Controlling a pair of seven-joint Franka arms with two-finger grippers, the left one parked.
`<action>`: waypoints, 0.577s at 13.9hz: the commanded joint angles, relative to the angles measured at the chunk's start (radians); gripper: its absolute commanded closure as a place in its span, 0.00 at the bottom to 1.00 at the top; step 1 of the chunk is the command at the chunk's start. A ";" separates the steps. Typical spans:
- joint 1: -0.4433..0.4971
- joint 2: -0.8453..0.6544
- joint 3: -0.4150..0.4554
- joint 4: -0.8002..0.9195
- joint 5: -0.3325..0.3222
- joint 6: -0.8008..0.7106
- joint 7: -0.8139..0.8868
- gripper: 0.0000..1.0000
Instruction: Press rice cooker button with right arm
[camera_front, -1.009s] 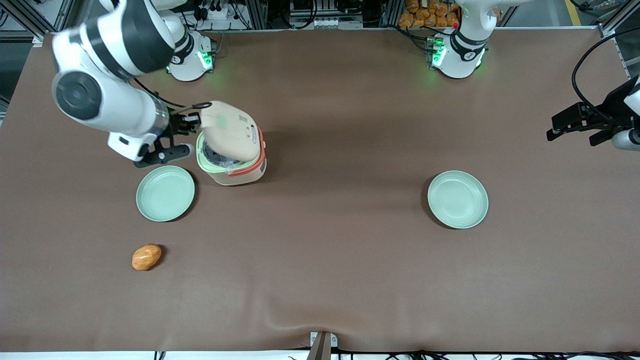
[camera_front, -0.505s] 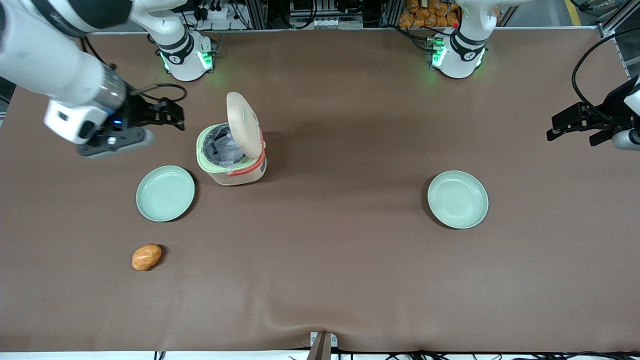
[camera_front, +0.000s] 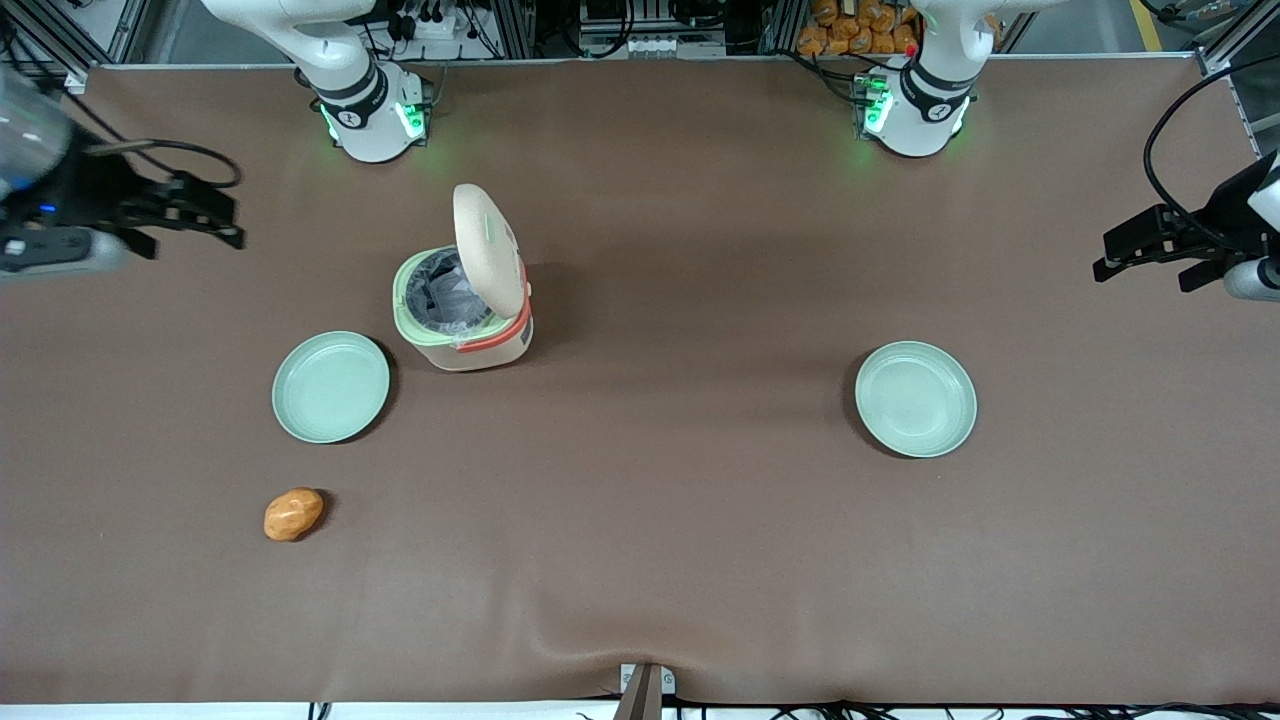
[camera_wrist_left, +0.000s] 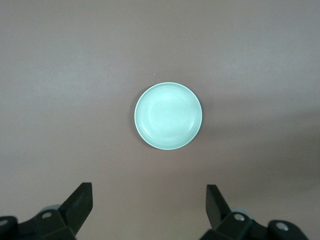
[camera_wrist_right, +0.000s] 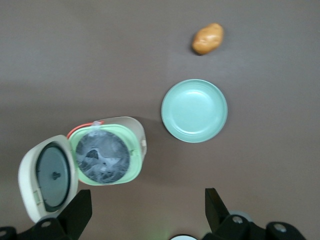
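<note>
Brown table (camera_front: 700, 520), rice cooker (camera_front: 462, 315) lid up, end effector (camera_front: 215, 215) open, well apart

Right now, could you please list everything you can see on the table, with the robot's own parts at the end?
rice cooker: one, cream-beige with orange-red band and pale green rim, lid standing open over the grey inner pot, toward the working arm's end of the table.
plate beside the cooker: one, mint green, nearer the front camera than the cooker.
second plate: one, mint green, toward the parked arm's end.
potato-like item: one, orange-brown, nearer the front camera than the plate beside the cooker.
table cover: one, brown.
gripper: one, black, fingers open, at the working arm's end, well clear of the cooker.
</note>
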 joint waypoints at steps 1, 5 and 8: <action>-0.004 -0.018 -0.059 0.005 -0.009 -0.036 -0.007 0.00; -0.004 -0.029 -0.093 0.005 -0.028 -0.071 -0.005 0.00; -0.006 -0.032 -0.095 0.005 -0.058 -0.073 -0.010 0.00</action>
